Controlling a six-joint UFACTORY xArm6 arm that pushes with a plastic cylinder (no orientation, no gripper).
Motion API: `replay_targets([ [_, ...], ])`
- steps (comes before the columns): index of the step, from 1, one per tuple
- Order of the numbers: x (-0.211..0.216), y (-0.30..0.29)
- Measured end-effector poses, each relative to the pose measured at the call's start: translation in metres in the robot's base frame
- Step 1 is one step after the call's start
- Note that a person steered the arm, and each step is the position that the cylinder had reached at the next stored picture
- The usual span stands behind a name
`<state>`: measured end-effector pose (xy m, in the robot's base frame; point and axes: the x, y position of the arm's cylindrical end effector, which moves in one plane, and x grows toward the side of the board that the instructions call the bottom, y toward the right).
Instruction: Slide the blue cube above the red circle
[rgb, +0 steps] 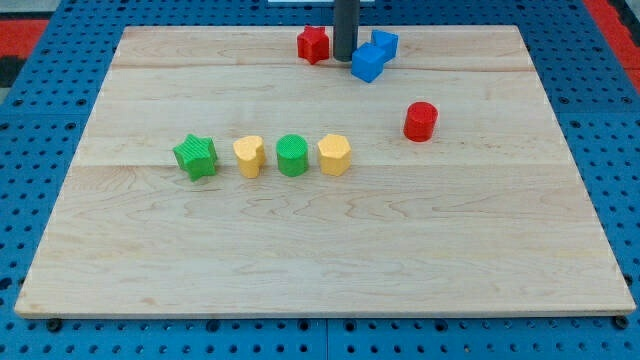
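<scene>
Your rod comes down from the view's top, and my tip (345, 58) sits on the wooden board (320, 260) close to its top edge. There are no fingers on this arm to open or close — it ends in a bare rod that holds nothing and can only push.

The blue cube (367, 63) lies just to the right of my tip, touching it or very nearly so; you cannot tell which from this angle. A second blue block (385, 44) sits right behind the cube, toward the view's top right, and the two appear to touch. Its shape is hard to make out. On the other side of my tip, to the view's left, you have a red star-like block (313, 44), just beside the rod.

The red circle (421, 121) stands below and to the right of the blue cube, clearly apart from it.

Further down, left of centre, four blocks form a row — from the view's left, a green star (195, 156), a yellow heart-shaped block (249, 156), a green circle (292, 155) and a yellow hexagon-like block (334, 154). All four are well away from my tip.
</scene>
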<state>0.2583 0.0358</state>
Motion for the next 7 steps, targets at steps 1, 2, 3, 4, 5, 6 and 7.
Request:
replay_targets([
  [1,0.002,0.009],
  [2,0.000,0.022],
  [3,0.000,0.035],
  [4,0.000,0.039],
  [5,0.000,0.048],
  [6,0.000,0.063],
  [7,0.000,0.070],
])
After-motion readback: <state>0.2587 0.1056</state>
